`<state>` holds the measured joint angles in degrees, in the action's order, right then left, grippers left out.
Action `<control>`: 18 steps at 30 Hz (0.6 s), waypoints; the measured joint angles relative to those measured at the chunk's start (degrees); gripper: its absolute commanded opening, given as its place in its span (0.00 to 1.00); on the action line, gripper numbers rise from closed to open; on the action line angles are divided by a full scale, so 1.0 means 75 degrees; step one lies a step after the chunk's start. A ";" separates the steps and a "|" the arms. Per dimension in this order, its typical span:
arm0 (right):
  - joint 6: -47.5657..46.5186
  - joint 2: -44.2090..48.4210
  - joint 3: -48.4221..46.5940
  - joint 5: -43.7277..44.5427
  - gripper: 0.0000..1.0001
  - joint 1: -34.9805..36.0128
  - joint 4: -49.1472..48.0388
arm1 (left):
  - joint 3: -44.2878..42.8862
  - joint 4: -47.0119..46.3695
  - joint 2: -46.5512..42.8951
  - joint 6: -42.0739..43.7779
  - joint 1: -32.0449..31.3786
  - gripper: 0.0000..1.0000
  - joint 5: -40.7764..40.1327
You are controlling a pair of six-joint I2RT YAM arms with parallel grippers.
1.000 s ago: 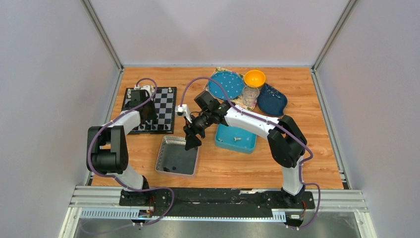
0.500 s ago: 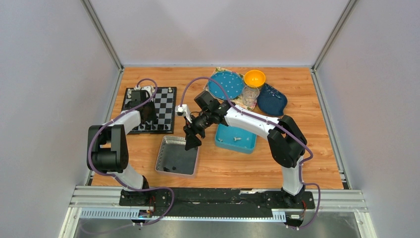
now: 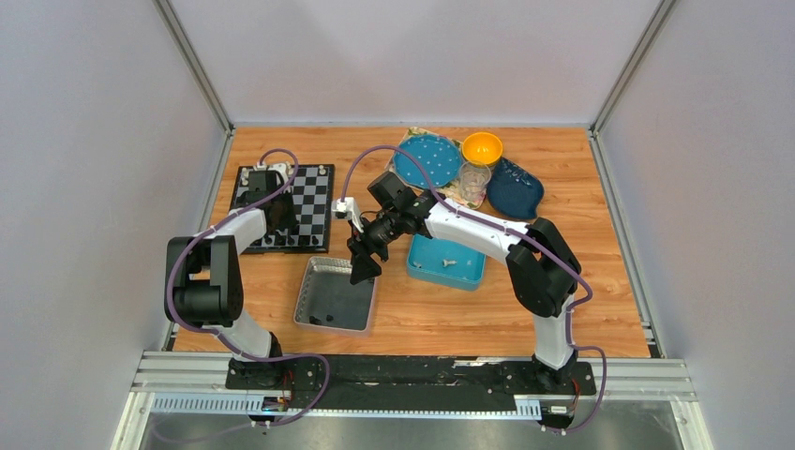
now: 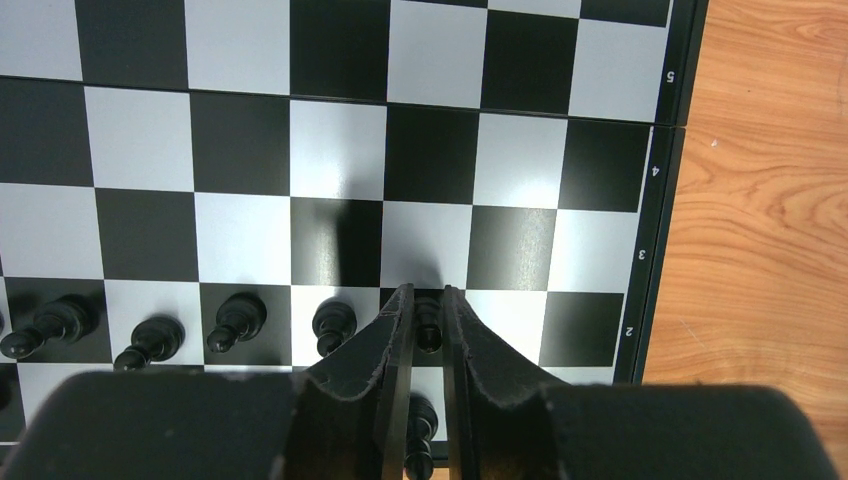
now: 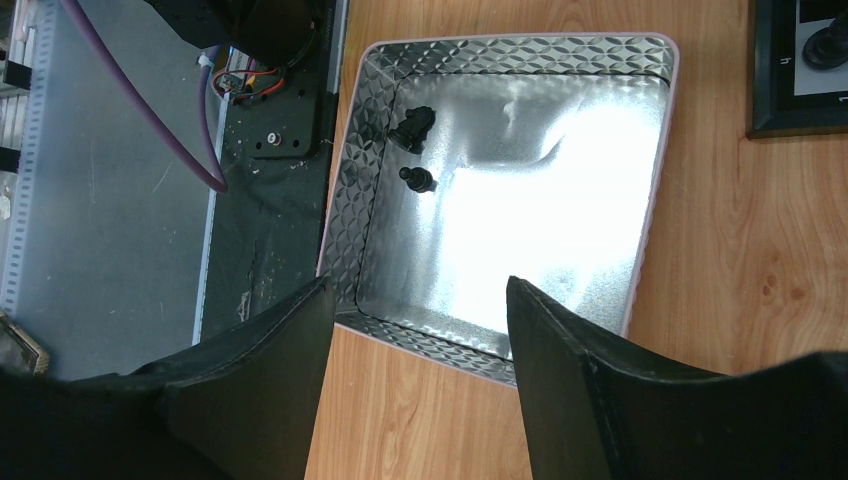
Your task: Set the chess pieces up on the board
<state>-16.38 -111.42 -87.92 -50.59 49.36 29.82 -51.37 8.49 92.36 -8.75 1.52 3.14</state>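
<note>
Setup is standing at a late stage. Black pawns (image 4: 240, 318) are lining the board's (image 4: 530, 150) near rows. My left gripper (image 4: 428, 292) is straddling one black pawn (image 4: 428, 335) there, and I cannot tell whether it is pinching. My right gripper (image 5: 420, 282) is hovering released over the silver tray (image 5: 520, 55), where two black pieces (image 5: 413, 125) are waiting. Cream pieces (image 3: 447, 262) are lying in the blue tray (image 3: 469, 278).

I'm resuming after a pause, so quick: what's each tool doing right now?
Left tool: closed on a black pawn standing on the board.
Right tool: open and empty, above the silver tray.
</note>
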 measured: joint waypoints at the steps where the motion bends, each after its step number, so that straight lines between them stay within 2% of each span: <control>1: 0.0000 0.0000 0.0003 0.0000 0.67 0.0000 0.0000 | 0.0000 0.0029 0.0000 0.0000 0.0000 0.24 0.0000; 18: -0.0003 0.0000 0.0000 0.0015 0.67 0.0000 0.0000 | -0.0111 0.0233 0.0000 0.0023 0.0000 0.20 0.0000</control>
<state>-16.40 -111.42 -87.92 -50.48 49.36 29.82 -52.21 10.24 92.36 -8.58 1.52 3.14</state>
